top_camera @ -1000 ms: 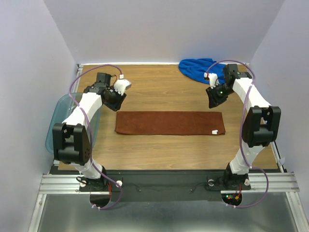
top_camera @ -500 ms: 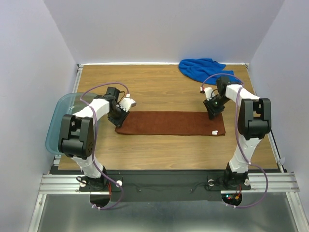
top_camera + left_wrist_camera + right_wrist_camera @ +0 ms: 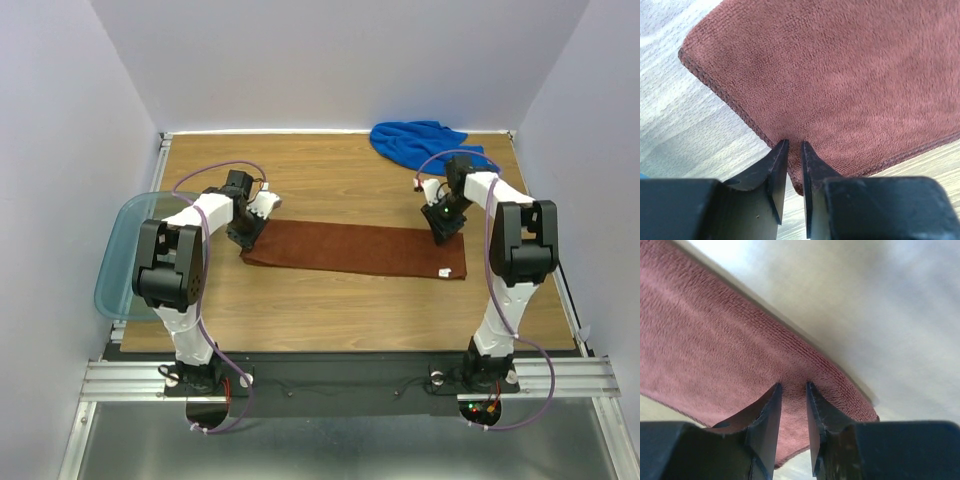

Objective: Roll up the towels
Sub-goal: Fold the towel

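1. Across the middle of the wooden desk (image 3: 340, 185), we see the rust-brown towel (image 3: 355, 250) spread flat, its long side running left to right and its left end sitting slightly farther back
2. We see the left hand (image 3: 247, 232) down near the towel's far left corner, its fingers slightly parted with the tips resting on the flat cloth
3. We see the right hand (image 3: 440, 228) near the far right corner in the same way, its fingers slightly parted on the flat cloth
4. We judge that both hands press on matching ends of one long edge so the towel can be shifted or folded evenly, without twisting, ahead of rolling
5. We see the blue towel (image 3: 420, 143) lying bunched at the far right of the desk, apart from both hands and not yet rolled
6. We see a teal bin (image 3: 118, 262) at the desk's left edge, beside the left arm
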Controlling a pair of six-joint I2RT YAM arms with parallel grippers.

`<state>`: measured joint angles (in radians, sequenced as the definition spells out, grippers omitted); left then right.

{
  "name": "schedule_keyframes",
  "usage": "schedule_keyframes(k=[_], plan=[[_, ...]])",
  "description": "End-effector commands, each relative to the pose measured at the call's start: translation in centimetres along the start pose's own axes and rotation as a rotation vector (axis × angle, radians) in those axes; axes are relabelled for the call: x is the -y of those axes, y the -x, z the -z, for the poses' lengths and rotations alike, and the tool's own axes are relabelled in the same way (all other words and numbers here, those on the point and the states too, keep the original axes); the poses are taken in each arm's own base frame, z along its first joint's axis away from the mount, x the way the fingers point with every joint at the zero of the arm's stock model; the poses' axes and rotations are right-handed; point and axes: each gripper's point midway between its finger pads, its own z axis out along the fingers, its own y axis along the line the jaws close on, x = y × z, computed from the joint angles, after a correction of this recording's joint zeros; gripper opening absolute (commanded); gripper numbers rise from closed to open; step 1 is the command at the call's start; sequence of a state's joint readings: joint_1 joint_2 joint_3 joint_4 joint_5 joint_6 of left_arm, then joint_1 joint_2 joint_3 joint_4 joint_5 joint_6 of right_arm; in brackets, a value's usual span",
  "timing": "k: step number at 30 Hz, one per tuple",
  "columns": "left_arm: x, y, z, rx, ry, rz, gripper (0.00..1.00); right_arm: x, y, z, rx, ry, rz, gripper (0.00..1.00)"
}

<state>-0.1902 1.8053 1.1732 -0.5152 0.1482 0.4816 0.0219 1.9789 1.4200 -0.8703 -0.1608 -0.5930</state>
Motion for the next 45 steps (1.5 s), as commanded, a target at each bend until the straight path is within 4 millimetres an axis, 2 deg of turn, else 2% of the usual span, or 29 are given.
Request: schedule_keyframes(k=[1,5,7,8,9,10,13,14,19,23,32,37,43,45], plan=[[-0.5,0.9,0.9,0.024,0.028,0.017,0.34,3.4,3.4,-0.1,0.064,-0.102,-0.027,0.33],[0.9,2.4,3.8,0.11,-0.03,0.009,0.45,2.5,4.8,3.0,0.139,-0.086,-0.05,0.43],[1.7,3.1,4.8,0.154,-0.069,0.003,0.51,1.7,5.1,5.5,0.187,-0.085,-0.064,0.47],[1.7,3.8,5.7,0.189,-0.068,0.004,0.52,1.6,4.9,6.4,0.2,-0.089,-0.074,0.6],[1.9,4.1,6.2,0.207,-0.074,0.004,0.53,1.5,4.8,7.1,0.213,-0.088,-0.085,0.64],[2.0,4.8,7.0,0.242,-0.078,0.003,0.53,1.9,4.3,8.4,0.234,-0.094,-0.121,0.65],[2.2,5.7,8.1,0.285,-0.08,0.008,0.53,2.2,2.8,9.0,0.23,-0.077,-0.207,0.65],[2.2,6.1,8.6,0.304,-0.079,0.005,0.54,3.0,1.7,9.0,0.225,-0.07,-0.256,0.64],[2.5,6.8,9.6,0.339,-0.095,0.011,0.53,3.0,-2.4,7.1,0.159,0.021,-0.426,0.57],[2.9,6.7,9.9,0.354,-0.105,0.015,0.54,3.1,-4.1,6.0,0.137,0.07,-0.509,0.53],[2.9,6.3,9.7,0.356,-0.095,0.012,0.55,2.0,-4.1,3.4,0.109,0.17,-0.575,0.54],[3.0,6.1,9.5,0.354,-0.096,0.013,0.55,1.7,-4.9,1.7,0.077,0.186,-0.597,0.52],[2.9,6.2,9.3,0.355,-0.097,0.013,0.55,0.5,-5.3,0.6,0.06,0.231,-0.614,0.43],[2.8,6.3,9.3,0.355,-0.093,0.013,0.55,0.1,-5.4,0.4,0.058,0.246,-0.616,0.36]])
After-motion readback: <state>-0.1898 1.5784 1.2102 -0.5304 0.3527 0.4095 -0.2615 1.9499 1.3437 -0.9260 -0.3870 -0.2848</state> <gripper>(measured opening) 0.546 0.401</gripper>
